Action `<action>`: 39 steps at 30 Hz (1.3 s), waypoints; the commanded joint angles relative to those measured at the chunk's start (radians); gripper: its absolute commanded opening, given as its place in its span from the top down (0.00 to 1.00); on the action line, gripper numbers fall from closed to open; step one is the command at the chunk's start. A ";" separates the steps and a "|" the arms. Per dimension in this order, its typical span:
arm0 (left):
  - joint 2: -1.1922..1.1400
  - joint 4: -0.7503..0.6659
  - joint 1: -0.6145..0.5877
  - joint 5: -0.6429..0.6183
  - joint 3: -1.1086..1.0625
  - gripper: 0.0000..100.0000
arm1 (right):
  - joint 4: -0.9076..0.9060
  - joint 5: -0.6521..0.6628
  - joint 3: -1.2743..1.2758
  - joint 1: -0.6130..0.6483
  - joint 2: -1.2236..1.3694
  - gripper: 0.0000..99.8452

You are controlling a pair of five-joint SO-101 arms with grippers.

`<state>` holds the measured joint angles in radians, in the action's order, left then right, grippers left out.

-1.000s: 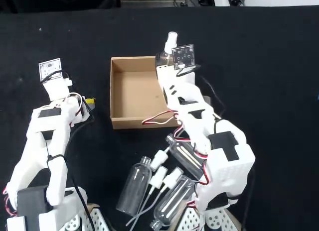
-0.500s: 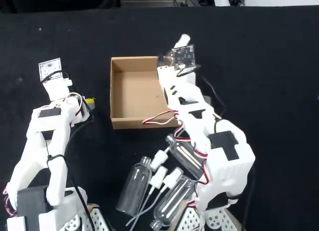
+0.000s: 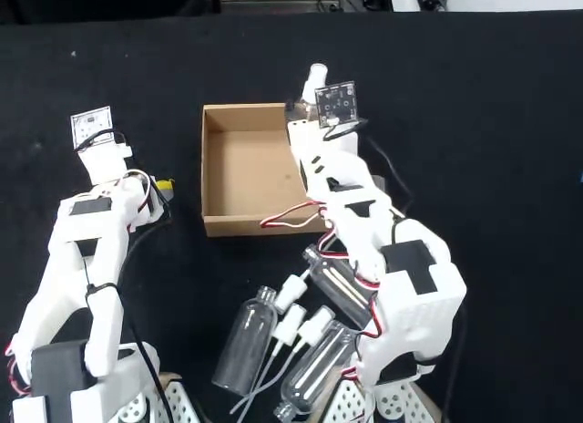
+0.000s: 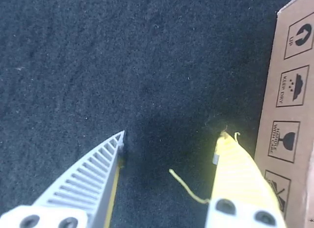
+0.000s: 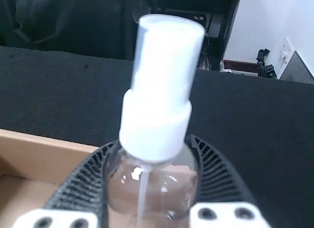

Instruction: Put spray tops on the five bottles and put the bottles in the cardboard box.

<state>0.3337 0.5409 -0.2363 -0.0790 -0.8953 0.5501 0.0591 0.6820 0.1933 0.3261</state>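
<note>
Seen from above, the right arm's dark ribbed gripper (image 5: 154,156) is pinched around the body of a clear plastic bottle with a white spray top (image 3: 315,74), holding it upright in the air at the far right corner of the open brown cardboard box (image 3: 246,168), about over the rim rather than plainly inside. The left arm's gripper (image 4: 171,137), one finger grey and one yellow, is spread wide with nothing in it, low over the black table (image 3: 474,122) just beside the box's outer wall. Three more clear plastic bottles (image 3: 246,341) lie near the arm bases among white spray tops (image 3: 290,324); which of these are fitted is hard to tell. The likely trouble from here is a release too close to the corner: the bottle's base could catch the cardboard rim and tip outward onto the table. The smooth round body could also slide or twist in the pinch. A red and white cable (image 3: 284,217) draped over the box's near wall might tug the light box as the arm shifts. Half a second ago the spray top leaned off to the right, away from the box; it has now swung back toward the corner, roughly where it stood a second ago, while the box, the left arm and the lying bottles have not moved
</note>
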 commanded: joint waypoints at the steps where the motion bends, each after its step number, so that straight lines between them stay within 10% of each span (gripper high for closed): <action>1: 0.034 -0.020 -0.012 0.003 0.024 0.73 | 0.021 0.011 -0.025 0.012 -0.048 0.90; 39: 0.034 -0.020 -0.013 0.003 0.021 0.73 | -0.041 0.086 -0.025 0.023 -0.056 0.77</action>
<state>0.3337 0.5409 -0.2363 -0.0790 -0.8953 0.5163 0.1389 0.6820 0.2010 0.3261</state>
